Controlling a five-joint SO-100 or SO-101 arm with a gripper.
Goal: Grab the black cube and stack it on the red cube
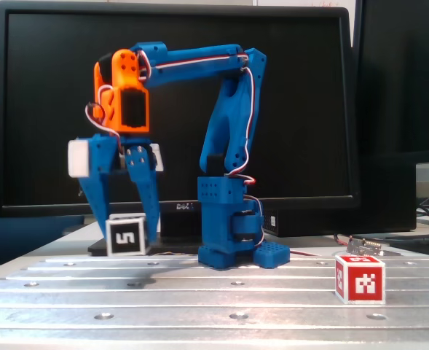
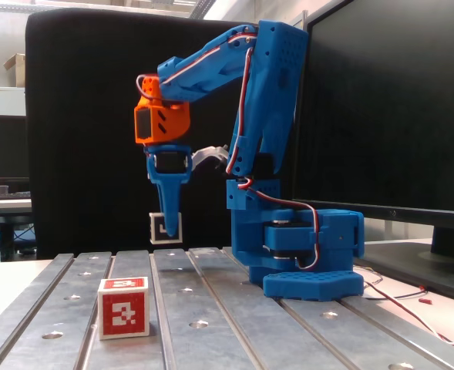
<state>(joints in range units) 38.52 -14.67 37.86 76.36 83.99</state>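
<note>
Jaws [image 1: 125, 240] clamp the small white-edged black cube [image 1: 125, 237], held clear above the slotted metal table [image 1: 214, 295]. White-edged red cube [image 1: 360, 278] sits on the table, well apart.

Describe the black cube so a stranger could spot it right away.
Start at the blue arm standing on the slotted metal table before a dark monitor. Follow it down to the gripper: clamped between the fingers, lifted off the table, is the black cube. Its black faces carry a white "5"-like mark, unlike the red cube resting on the table.
</note>
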